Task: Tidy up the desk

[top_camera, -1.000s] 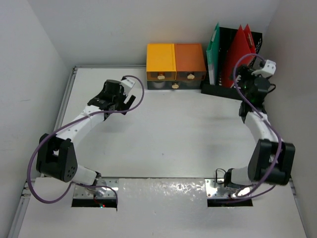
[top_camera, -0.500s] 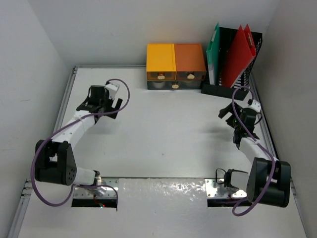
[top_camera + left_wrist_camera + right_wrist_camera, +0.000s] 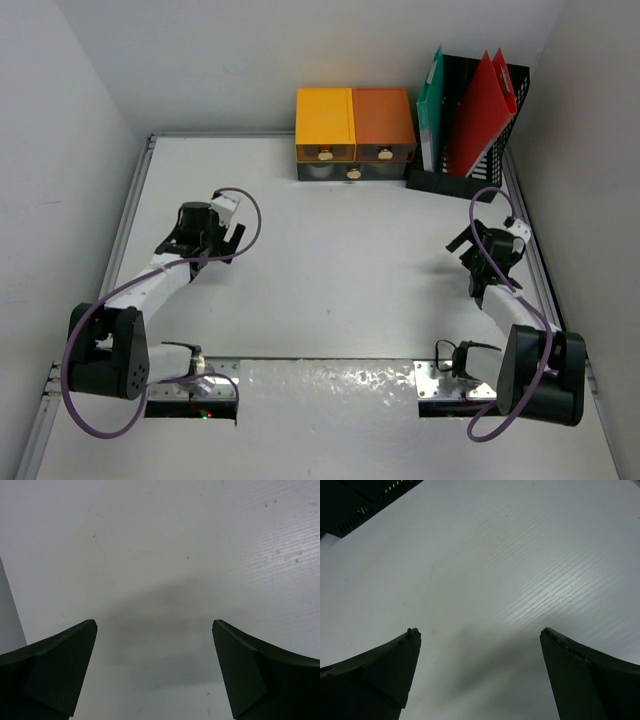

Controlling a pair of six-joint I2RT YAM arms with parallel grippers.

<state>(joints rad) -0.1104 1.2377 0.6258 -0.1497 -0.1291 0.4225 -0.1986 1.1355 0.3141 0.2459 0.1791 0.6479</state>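
Note:
The desk [image 3: 330, 260] is a large flat white tabletop with thin metal rails. My left gripper [image 3: 200, 232] is open and empty, low over the left part of the desk; in the left wrist view [image 3: 154, 645] its dark fingers stand wide apart over bare white surface. My right gripper [image 3: 470, 245] is open and empty, low over the right part of the desk; in the right wrist view [image 3: 480, 650] only white desk shows between its fingers.
A yellow and orange drawer unit [image 3: 354, 132] stands at the back middle. A black file rack [image 3: 470, 110] with a green folder and red folders stands at the back right; its base edge shows in the right wrist view [image 3: 355, 502].
Both arms have drawn back toward the near edge and lowered. The left gripper moved from the back left toward me; the right gripper came away from the file rack.

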